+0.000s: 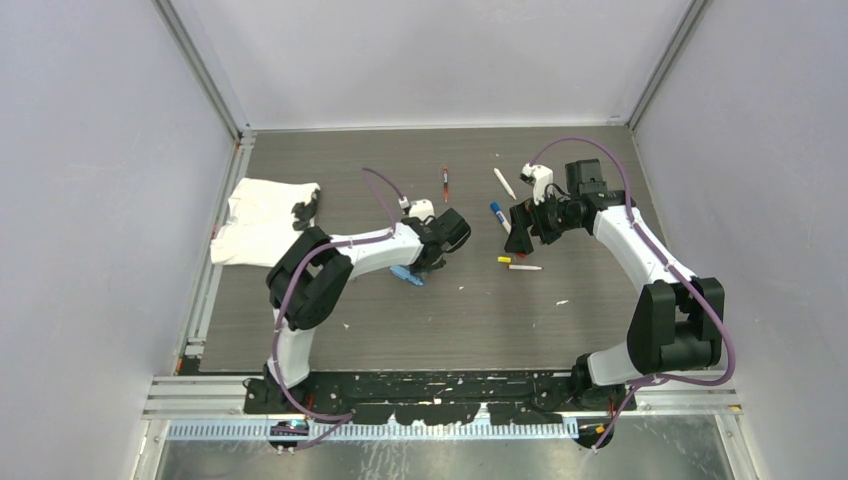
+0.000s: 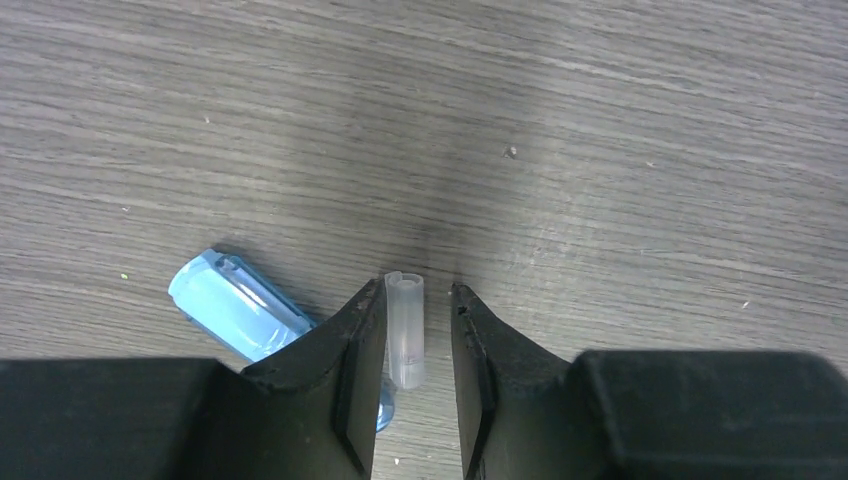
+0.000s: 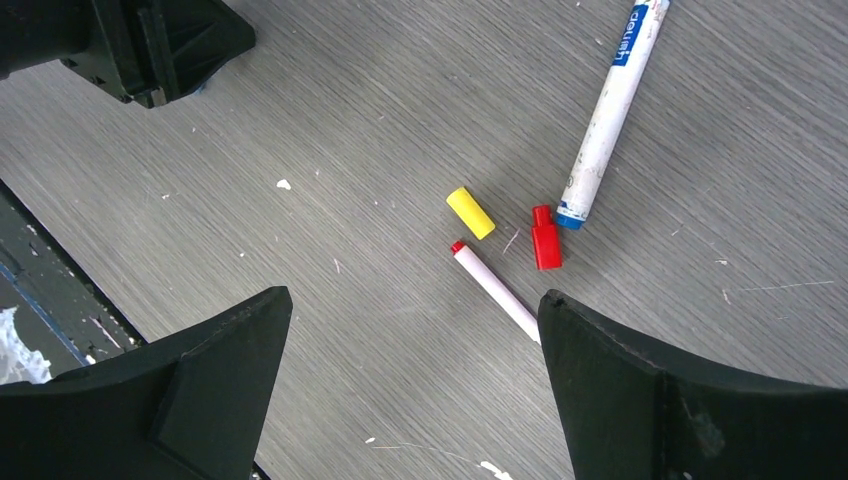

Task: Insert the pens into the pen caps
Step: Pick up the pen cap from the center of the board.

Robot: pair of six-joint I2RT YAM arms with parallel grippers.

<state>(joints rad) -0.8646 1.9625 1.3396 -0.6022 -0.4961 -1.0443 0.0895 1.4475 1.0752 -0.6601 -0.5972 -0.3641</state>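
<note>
While down at the table [image 2: 600,150], straddles a clear pen cap [image 2: 405,335] with the left gripper [image 2: 417,290].
Has the jaws only narrowly parted, with the cap lengthwise between them, close against one finger with a gap at the other, not clamped; has a light-blue oblong piece [image 2: 235,310] just beside. Holds the right gripper [image 3: 415,297] wide open and empty above a yellow cap [image 3: 470,212], a red cap [image 3: 545,240], a red-tipped pen [image 3: 495,290] and a blue-tipped pen [image 3: 610,110], all near one another.
</note>
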